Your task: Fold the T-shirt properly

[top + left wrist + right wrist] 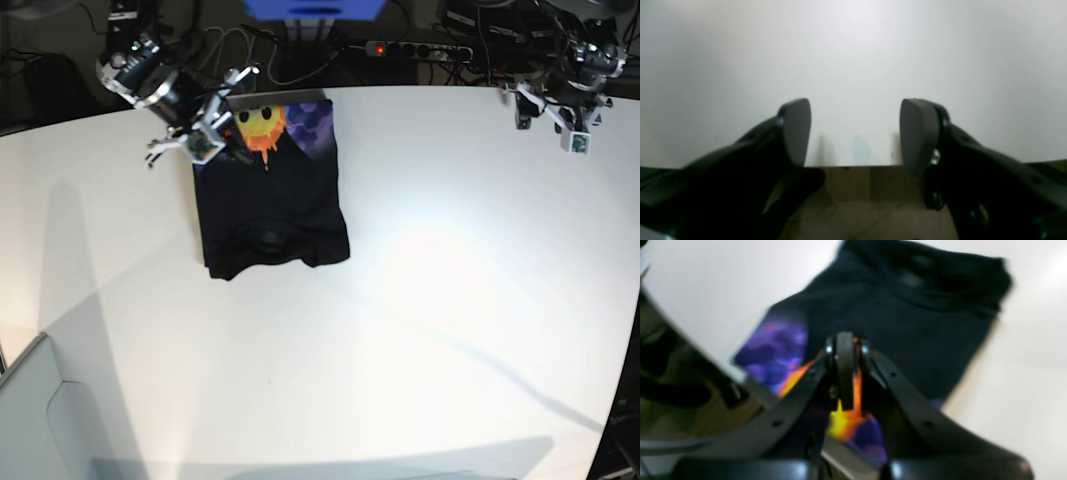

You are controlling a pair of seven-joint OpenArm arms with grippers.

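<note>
T-shirt (270, 210) lies as a partly folded black block near the far-left part of the surface (450, 300), with the sun print turned up at its far edge, right by the surface's far edge. Right hand (844, 373) is closed and empty above that printed edge; left hand (855, 133) hangs wide open and empty over bare surface at the far-right corner, well apart from the shirt. Risk, as I judge it: if just 1 hand takes hold, a pull could drag the whole stack crooked or off the far edge, or the thin pinch could slip and drop the flap askew.
</note>
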